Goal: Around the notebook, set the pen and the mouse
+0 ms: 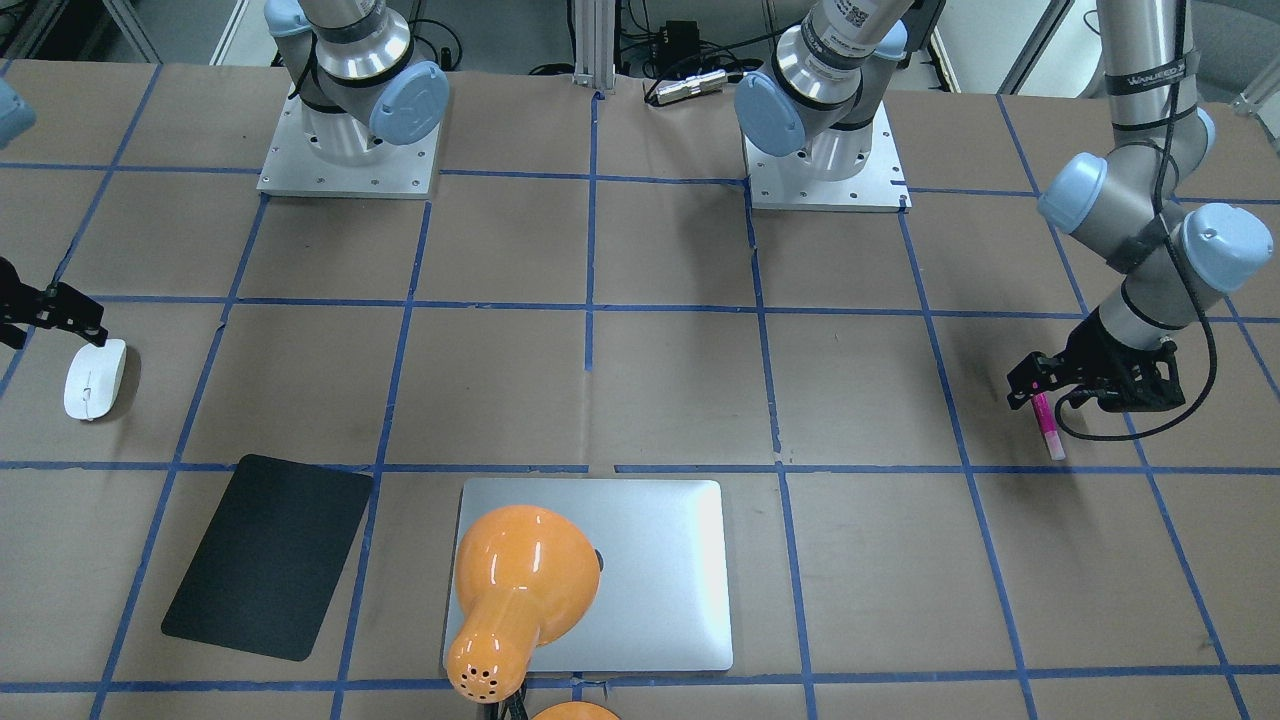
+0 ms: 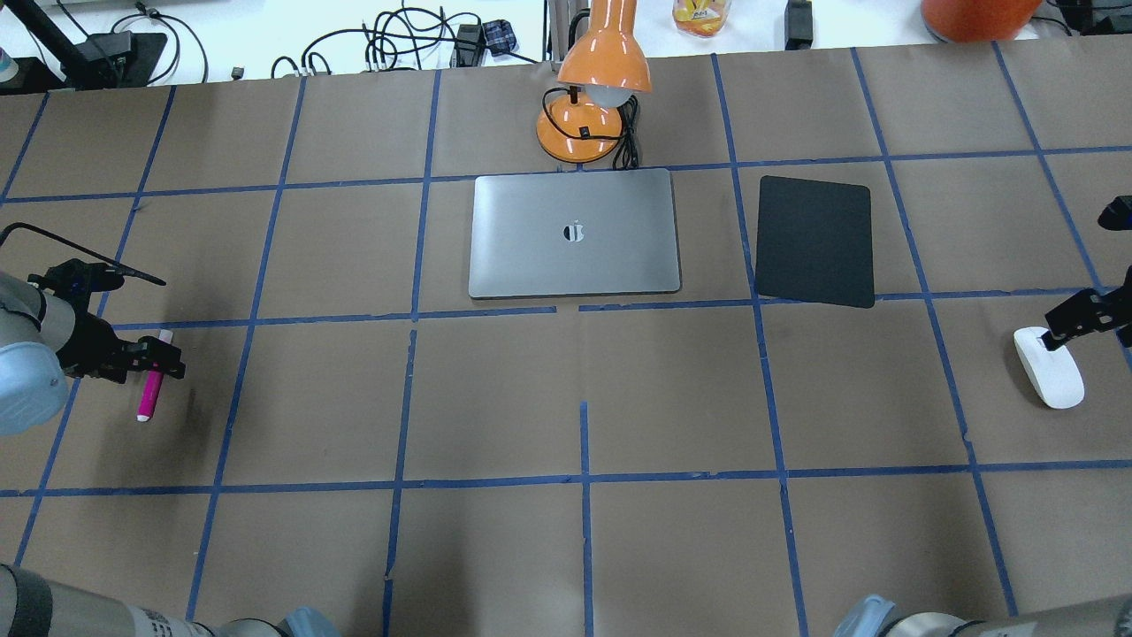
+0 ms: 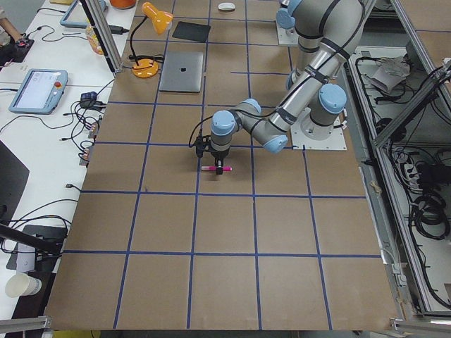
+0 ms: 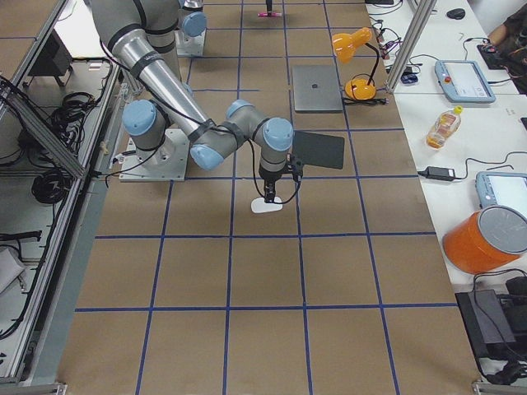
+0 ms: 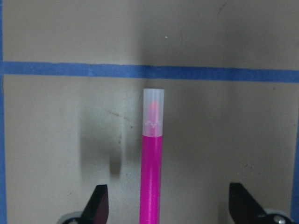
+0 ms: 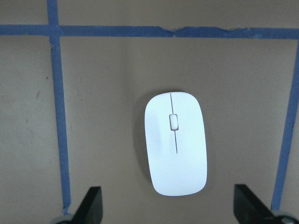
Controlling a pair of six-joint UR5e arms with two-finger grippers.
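The pink pen (image 5: pixel 152 172) lies flat on the brown table at the robot's far left, pale cap pointing away from the wrist. My left gripper (image 5: pixel 169 205) is open, with one finger on each side of the pen's rear half (image 2: pixel 150 389) and not touching it. At the far right lies the white mouse (image 6: pixel 175 149). My right gripper (image 6: pixel 170 207) is also open, raised over the mouse, fingers well apart from it. The silver notebook (image 2: pixel 575 232) lies shut in the middle far part of the table, away from both grippers.
A black mat (image 2: pixel 815 241) lies just right of the notebook. An orange desk lamp (image 2: pixel 588 115) stands behind the notebook, its shade hanging over part of the notebook (image 1: pixel 660 580) in the front-facing view. Blue tape lines grid the brown table.
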